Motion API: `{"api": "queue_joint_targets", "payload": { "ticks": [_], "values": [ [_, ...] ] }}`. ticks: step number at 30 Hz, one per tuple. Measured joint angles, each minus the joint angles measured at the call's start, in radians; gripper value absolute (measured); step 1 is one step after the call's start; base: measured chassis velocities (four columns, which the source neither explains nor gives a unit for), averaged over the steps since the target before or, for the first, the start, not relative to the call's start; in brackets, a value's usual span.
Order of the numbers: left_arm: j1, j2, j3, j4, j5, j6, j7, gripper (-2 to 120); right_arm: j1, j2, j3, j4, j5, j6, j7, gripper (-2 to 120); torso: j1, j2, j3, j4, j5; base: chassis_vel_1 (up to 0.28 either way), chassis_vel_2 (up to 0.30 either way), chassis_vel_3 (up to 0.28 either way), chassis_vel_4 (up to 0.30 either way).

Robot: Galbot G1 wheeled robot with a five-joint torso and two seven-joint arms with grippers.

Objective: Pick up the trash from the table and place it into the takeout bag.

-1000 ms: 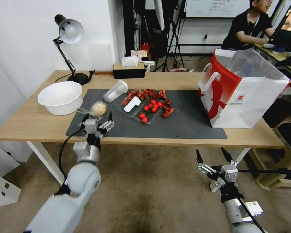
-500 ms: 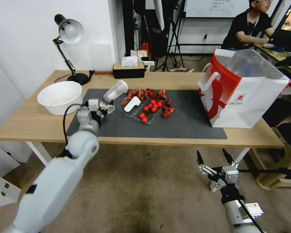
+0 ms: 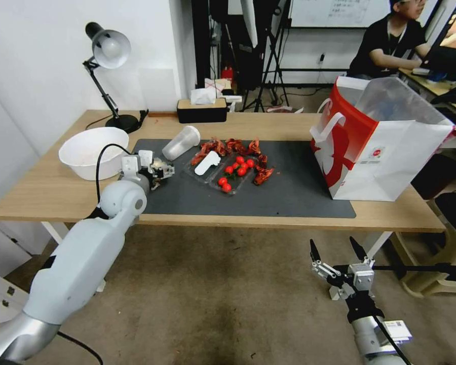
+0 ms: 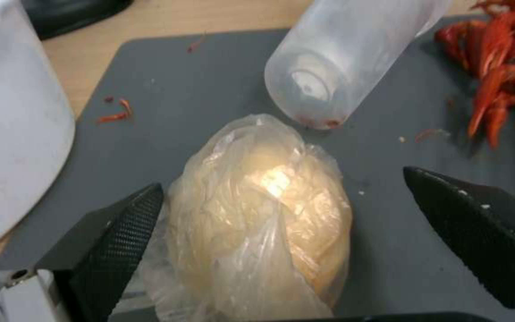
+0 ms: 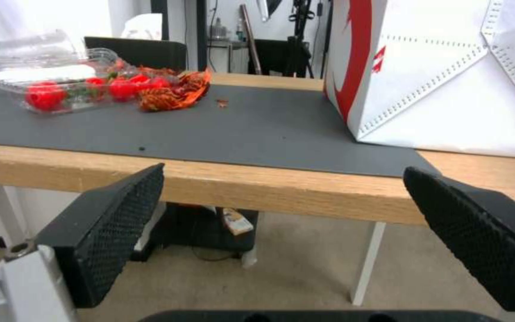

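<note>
Listed by size: the table [image 3: 55,195], light wood, with its dark grey mat [image 3: 289,195]; the takeout bag [image 3: 390,152], white and red, upright at the mat's right end, mouth open; the large white bowl [image 3: 88,152] on the wood just beside the mat's left edge; my left arm, reaching over the near table edge, its left gripper [image 4: 281,210] released, fingers spread to either side of the clear bag with yellowish lump [image 4: 260,214], one finger [image 4: 120,232] close against the plastic, the other standing off; that bag lying on the mat near the bowl; the clear plastic cup [image 4: 347,58] on its side just beyond the bag; red scraps [image 4: 496,89] further along the mat; my right gripper [image 3: 339,261] parked in front of the near table edge, fingers spread, holding nothing.
</note>
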Motion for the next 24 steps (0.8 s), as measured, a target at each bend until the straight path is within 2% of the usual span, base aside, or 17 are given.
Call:
{"api": "queue_joint_targets", "payload": {
  "ticks": [12, 14, 16, 17, 19, 20, 23, 24],
  "values": [
    [-0.034, -0.003, 0.019, 0.04, -0.01, 0.027, -0.014, 99, -0.005, -0.001, 0.005, 0.0, -0.001, 0.005, 0.001, 100, 0.0, 0.0, 0.0, 0.0, 0.0001, 0.0, 0.0, 0.0, 0.0],
    [-0.034, -0.003, 0.022, 0.042, -0.009, 0.027, -0.016, 95, -0.004, -0.001, 0.005, 0.0, -0.001, 0.006, 0.001, 100, 0.0, 0.0, 0.0, 0.0001, 0.0, 0.0, 0.0, 0.0, 0.0],
    [-0.032, -0.001, 0.025, 0.042, -0.006, 0.026, -0.016, 86, -0.004, 0.0, 0.004, 0.0, -0.001, 0.006, 0.001, 100, 0.0, 0.0, 0.0, -0.0001, 0.0001, 0.0, 0.0, 0.0, 0.0],
    [-0.032, -0.001, 0.025, 0.042, -0.006, 0.026, -0.016, 86, -0.004, 0.0, 0.004, 0.0, -0.001, 0.006, 0.001, 100, 0.0, 0.0, 0.0, -0.0001, 0.0001, 0.0, 0.0, 0.0, 0.0],
    [-0.026, 0.004, 0.026, 0.039, -0.005, 0.024, -0.016, 74, -0.004, 0.002, 0.003, 0.0, -0.001, 0.006, 0.001, 100, 0.0, 0.0, 0.0, 0.0001, -0.0002, 0.0, 0.0, 0.0, 0.0],
    [-0.026, 0.004, 0.026, 0.039, -0.005, 0.024, -0.016, 74, -0.004, 0.002, 0.003, 0.0, -0.001, 0.006, 0.001, 100, 0.0, 0.0, 0.0, 0.0001, -0.0002, 0.0, 0.0, 0.0, 0.0],
    [-0.021, 0.008, 0.027, 0.037, -0.003, 0.021, -0.015, 61, -0.005, 0.003, 0.002, 0.0, -0.002, 0.006, 0.001, 100, 0.0, 0.0, 0.0, 0.0001, 0.0, 0.0, 0.0, 0.0, 0.0],
    [-0.021, 0.008, 0.027, 0.037, -0.003, 0.021, -0.015, 61, -0.005, 0.003, 0.002, 0.0, -0.002, 0.006, 0.001, 100, 0.0, 0.0, 0.0, 0.0001, 0.0, 0.0, 0.0, 0.0, 0.0]
  ]
}}
